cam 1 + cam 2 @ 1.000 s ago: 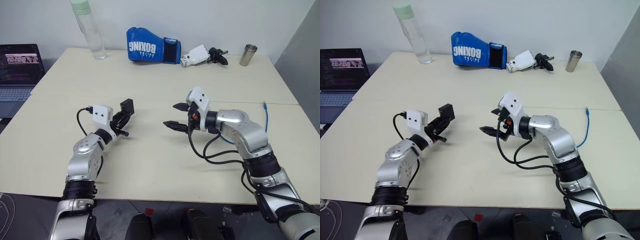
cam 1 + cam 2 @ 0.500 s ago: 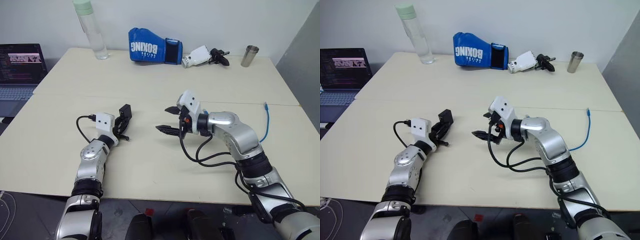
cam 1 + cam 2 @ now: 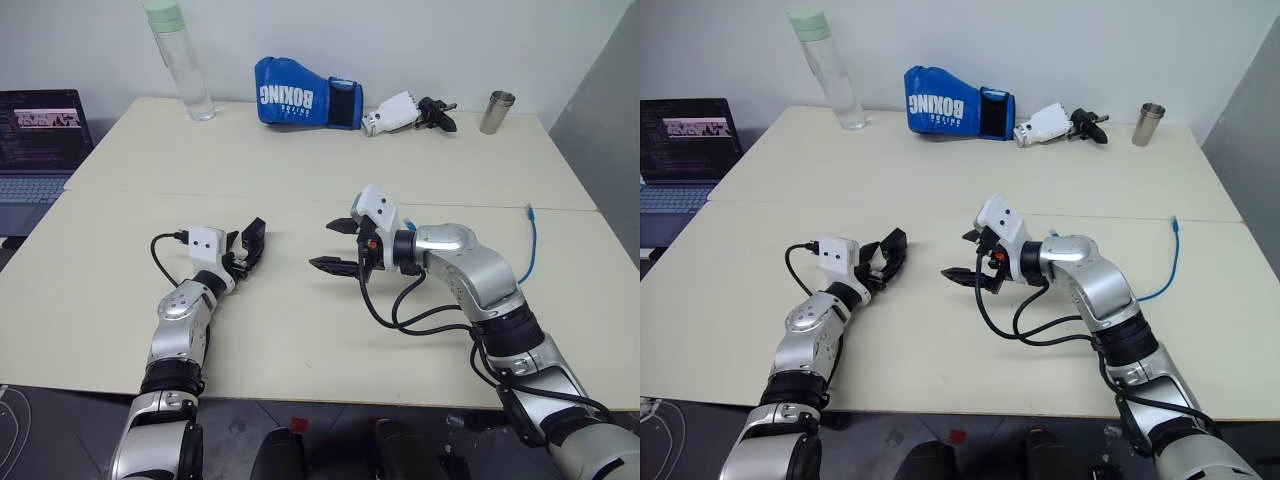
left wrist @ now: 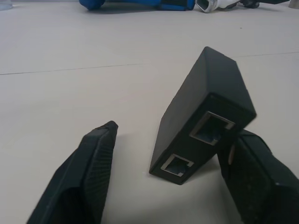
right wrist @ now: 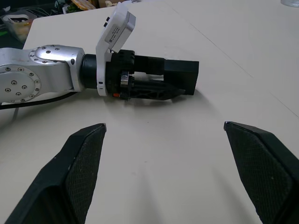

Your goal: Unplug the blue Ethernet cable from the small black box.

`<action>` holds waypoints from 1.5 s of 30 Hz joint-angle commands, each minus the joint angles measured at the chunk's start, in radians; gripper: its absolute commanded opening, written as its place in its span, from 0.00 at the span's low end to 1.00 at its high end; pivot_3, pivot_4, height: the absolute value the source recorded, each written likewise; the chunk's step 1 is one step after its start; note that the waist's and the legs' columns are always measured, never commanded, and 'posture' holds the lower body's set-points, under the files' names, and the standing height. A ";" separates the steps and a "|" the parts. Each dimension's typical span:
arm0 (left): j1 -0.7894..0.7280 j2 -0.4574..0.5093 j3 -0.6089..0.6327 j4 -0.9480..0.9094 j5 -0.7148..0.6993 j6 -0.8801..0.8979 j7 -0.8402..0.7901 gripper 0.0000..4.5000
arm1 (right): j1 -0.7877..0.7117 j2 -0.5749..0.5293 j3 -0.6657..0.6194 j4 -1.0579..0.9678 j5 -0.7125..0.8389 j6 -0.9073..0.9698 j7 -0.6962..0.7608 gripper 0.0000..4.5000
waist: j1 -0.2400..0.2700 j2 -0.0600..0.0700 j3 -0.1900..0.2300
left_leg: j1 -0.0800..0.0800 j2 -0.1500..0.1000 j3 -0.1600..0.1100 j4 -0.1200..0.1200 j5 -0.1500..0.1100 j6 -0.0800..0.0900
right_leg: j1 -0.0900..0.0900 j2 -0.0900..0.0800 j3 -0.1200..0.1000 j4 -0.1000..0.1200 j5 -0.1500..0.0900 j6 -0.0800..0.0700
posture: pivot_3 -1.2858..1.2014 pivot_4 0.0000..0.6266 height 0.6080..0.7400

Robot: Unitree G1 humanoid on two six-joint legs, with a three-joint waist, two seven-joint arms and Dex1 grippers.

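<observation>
Small black box (image 4: 201, 116) leans on open left hand's (image 4: 173, 182) finger (image 4: 261, 182).

cream counter (image 3: 300, 170) with scattered items

small black box (image 4: 203, 112) tilted on it; blue ethernet cable (image 3: 529, 240) near the right edge; boxing glove (image 3: 305, 93), bottle (image 3: 180, 60), metal cup (image 3: 497, 110) at the back.
</observation>
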 commanded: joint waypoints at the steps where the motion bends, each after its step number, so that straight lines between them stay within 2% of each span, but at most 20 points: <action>1: 0.037 -0.006 -0.010 0.014 0.008 0.040 -0.004 0.79 | -0.019 0.004 -0.001 -0.053 0.014 -0.001 0.009 0.95 | 0.000 0.000 0.000 | 0.000 0.000 0.000 0.000 0.000 0.000 | 0.000 0.000 0.000 0.000 0.000 0.000 | 0.52 0.24 1.00; 18: 0.003 -0.014 0.031 -0.022 -0.056 0.117 -0.021 0.79 | -0.014 0.005 -0.002 -0.056 0.011 -0.005 0.007 0.95 | 0.000 0.000 0.000 | 0.000 0.000 0.000 0.000 0.000 0.000 | 0.000 0.000 0.000 0.000 0.000 0.000 | 0.52 0.24 1.00; 22: -0.010 -0.012 0.043 -0.041 -0.081 0.146 -0.030 0.65 | -0.012 0.005 -0.003 -0.057 0.011 -0.005 0.005 0.95 | 0.000 0.000 0.000 | 0.000 0.000 0.000 0.000 0.000 0.000 | 0.000 0.000 -0.001 0.000 0.000 0.000 | 0.52 0.24 1.00; 23: -0.014 -0.012 0.047 -0.047 -0.086 0.154 -0.031 0.58 | -0.011 0.005 -0.003 -0.058 0.011 -0.005 0.005 0.95 | 0.000 0.000 0.000 | 0.000 0.000 0.000 0.000 0.000 0.000 | 0.000 0.000 -0.001 0.000 0.000 0.000 | 0.52 0.24 1.00; 26: -0.020 -0.008 0.051 -0.054 -0.088 0.165 -0.031 0.48 | -0.008 0.006 -0.003 -0.059 0.012 -0.005 0.005 0.95 | 0.000 0.000 0.000 | -0.001 0.000 0.000 0.000 0.000 0.000 | 0.000 0.000 -0.001 0.000 0.000 0.000 | 0.52 0.24 1.00; 32: -0.020 0.004 0.043 -0.054 -0.063 0.152 -0.030 0.18 | -0.007 0.009 -0.002 -0.058 0.012 -0.005 0.003 0.95 | 0.000 0.000 0.000 | -0.001 0.000 0.000 0.000 0.000 0.000 | 0.000 0.000 -0.001 -0.001 0.000 0.000 | 0.52 0.24 1.00; 45: 0.000 0.014 0.004 -0.048 0.001 0.105 -0.035 0.17 | -0.001 0.009 0.004 -0.059 0.010 -0.002 -0.001 0.95 | 0.000 0.000 0.000 | -0.001 0.000 0.000 0.000 0.000 0.000 | 0.000 0.000 -0.001 -0.001 0.000 0.000 | 0.52 0.24 1.00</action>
